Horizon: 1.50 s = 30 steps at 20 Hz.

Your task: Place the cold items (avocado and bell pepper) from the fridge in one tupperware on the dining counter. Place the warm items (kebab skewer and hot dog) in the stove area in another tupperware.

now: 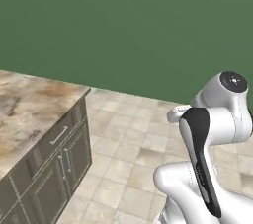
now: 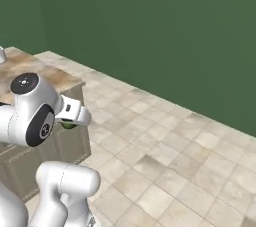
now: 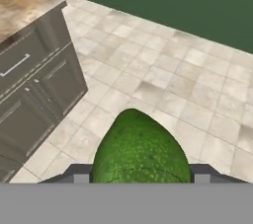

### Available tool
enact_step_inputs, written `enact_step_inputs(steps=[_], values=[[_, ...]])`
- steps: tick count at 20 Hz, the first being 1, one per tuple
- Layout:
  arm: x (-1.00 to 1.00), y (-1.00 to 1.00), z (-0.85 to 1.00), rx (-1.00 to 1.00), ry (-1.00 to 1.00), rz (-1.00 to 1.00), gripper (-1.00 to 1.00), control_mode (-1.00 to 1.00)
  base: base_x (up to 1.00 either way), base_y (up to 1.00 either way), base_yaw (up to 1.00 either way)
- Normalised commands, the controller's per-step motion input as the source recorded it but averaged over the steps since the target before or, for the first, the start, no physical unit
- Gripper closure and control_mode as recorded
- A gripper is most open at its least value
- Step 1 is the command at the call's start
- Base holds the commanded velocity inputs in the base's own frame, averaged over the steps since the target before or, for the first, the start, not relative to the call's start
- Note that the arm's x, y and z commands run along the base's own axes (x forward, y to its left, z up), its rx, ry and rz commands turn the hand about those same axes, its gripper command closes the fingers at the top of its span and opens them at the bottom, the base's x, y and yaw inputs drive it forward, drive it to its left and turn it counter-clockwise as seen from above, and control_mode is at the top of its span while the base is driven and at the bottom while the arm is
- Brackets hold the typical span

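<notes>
The avocado (image 3: 141, 149), a green pebbled lump, sits between my gripper's (image 3: 141, 174) two dark fingertips in the hand view, and the gripper is shut on it. In the right base view the gripper (image 2: 75, 117) hangs in front of the arm's upper joint, with a sliver of the green avocado (image 2: 68, 125) under it. The dining counter (image 1: 29, 104), with its marbled beige-brown top, stands to the left of the arm. Its corner (image 3: 29, 1) lies ahead and left of the gripper. The gripper is over the tiled floor, apart from the counter. Bell pepper, fridge and tupperware are out of view.
A beige tiled floor (image 2: 165, 136) spreads ahead and to the right, up to a plain green wall (image 1: 128, 25). The counter's side has dark panelled doors and a drawer with metal handles (image 3: 15, 65). A small white thing (image 2: 1, 55) shows at the counter's far left edge.
</notes>
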Motion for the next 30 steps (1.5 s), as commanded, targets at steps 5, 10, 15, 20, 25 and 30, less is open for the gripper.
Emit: enact_step_inputs(steps=[5, 10, 15, 20, 25, 30], values=[[0.0, 0.0, 0.0, 0.0, 0.0, 0.0, 1.0, 1.0, 1.0, -0.76, 0.42], [0.0, 0.0, 0.0, 0.0, 0.0, 0.0, 1.0, 1.0, 1.0, -0.98, 0.3], [0.0, 0.0, 0.0, 0.0, 0.0, 0.0, 1.0, 1.0, 0.92, -0.86, 0.39], [0.0, 0.0, 0.0, 0.0, 0.0, 0.0, 1.0, 1.0, 0.88, -0.78, 0.5], [0.0, 0.0, 0.0, 0.0, 0.0, 0.0, 1.0, 1.0, 0.99, -0.9, 0.53], [0.0, 0.0, 0.0, 0.0, 0.0, 0.0, 1.0, 1.0, 1.0, -0.95, 0.53]])
